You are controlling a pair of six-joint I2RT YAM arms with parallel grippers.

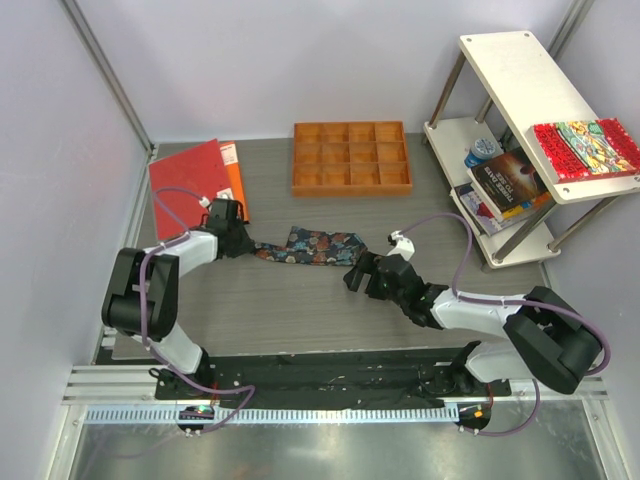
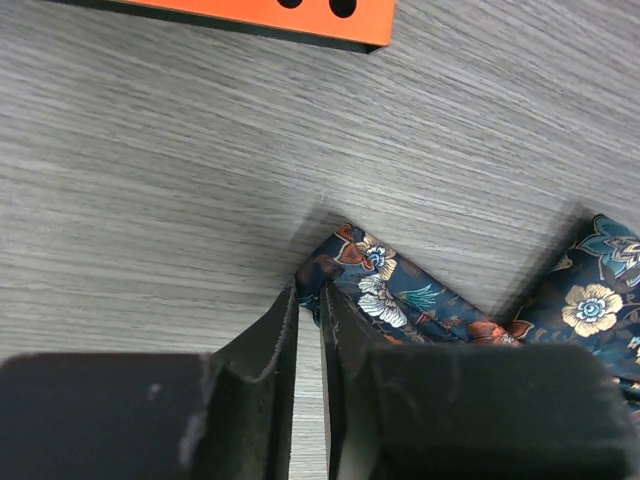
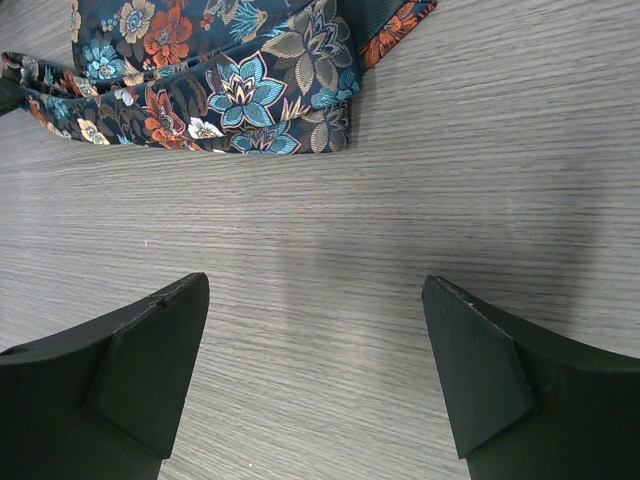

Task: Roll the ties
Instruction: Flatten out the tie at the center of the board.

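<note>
The tie (image 1: 315, 245) lies on the table (image 1: 300, 320) about mid-way between your two arms, running left to right. Its narrow end points left and its broader folds sit to the right. It looks loosely doubled over on itself and flat, and no turn of a roll shows anywhere, so I judge the rolling itself not yet begun.

Your left gripper (image 1: 243, 243) is at the narrow left end. In the left wrist view its fingers (image 2: 345, 330) are drawn almost together, with only a thin slit between them, and the tip of the tie (image 2: 400, 295) meets their ends. You cannot tell from here whether fabric is pinched or only touched.

Your right gripper (image 3: 315, 300) stands wide apart over bare table, on the near side of the broad folds (image 3: 240, 90), holding nothing and clear of the cloth.

What is left is nearly all of it: secure one end, wind the length up, and leave it coiled.

Further out, a wooden compartment tray (image 1: 350, 188) sits far of the tie. A red folder (image 1: 185, 185) lies far left and a shelf (image 1: 505, 60) of books stands at the right.
</note>
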